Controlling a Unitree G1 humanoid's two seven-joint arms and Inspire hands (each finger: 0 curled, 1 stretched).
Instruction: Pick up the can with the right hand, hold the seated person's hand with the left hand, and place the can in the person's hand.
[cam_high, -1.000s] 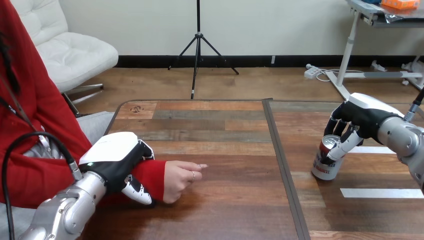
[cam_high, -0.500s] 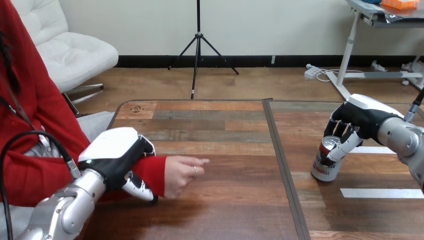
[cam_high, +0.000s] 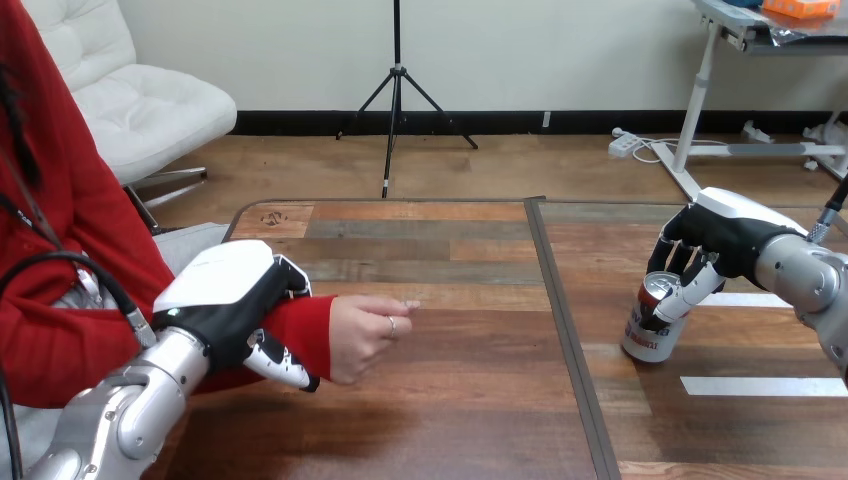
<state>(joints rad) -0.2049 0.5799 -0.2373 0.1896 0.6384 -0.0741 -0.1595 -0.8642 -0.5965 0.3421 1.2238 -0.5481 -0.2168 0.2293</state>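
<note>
Head view: can (cam_high: 650, 335) (upright) inside curled fingers of right hand (cam_high: 725, 240)

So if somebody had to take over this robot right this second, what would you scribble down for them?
Left hand: fingers curled round the person's wrist, near the left edge of the table.
Right hand: fingers curled round the top of the can, which stands on the table at the right.
The person's hand is loosely curled and holds nothing.
Done: both grasps.
Left: lift the can, carry it across, place it in the person's hand.
</note>
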